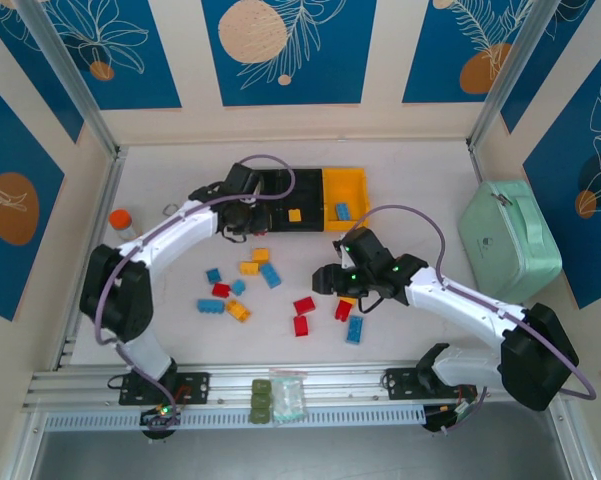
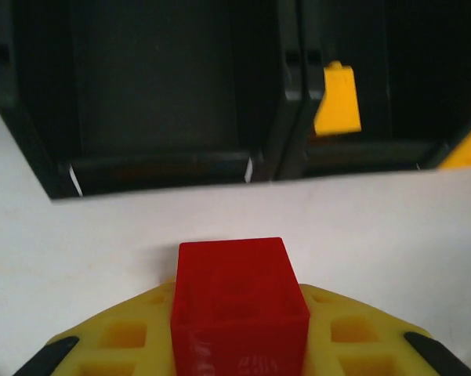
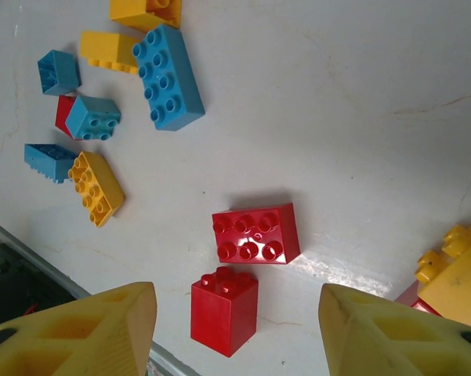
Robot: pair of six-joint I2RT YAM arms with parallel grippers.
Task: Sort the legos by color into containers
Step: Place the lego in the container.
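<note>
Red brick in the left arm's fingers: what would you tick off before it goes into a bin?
1. Grip on the red brick by the left fingers: ok.
2. Contents of the left black bin: ok, it looks empty.
3. Brick above that bin: not ok, table shows between them.
4. Aim kept off the middle black bin, which holds a yellow brick: ok.
5. Position of the right fingers: ok, open and well away.
</note>
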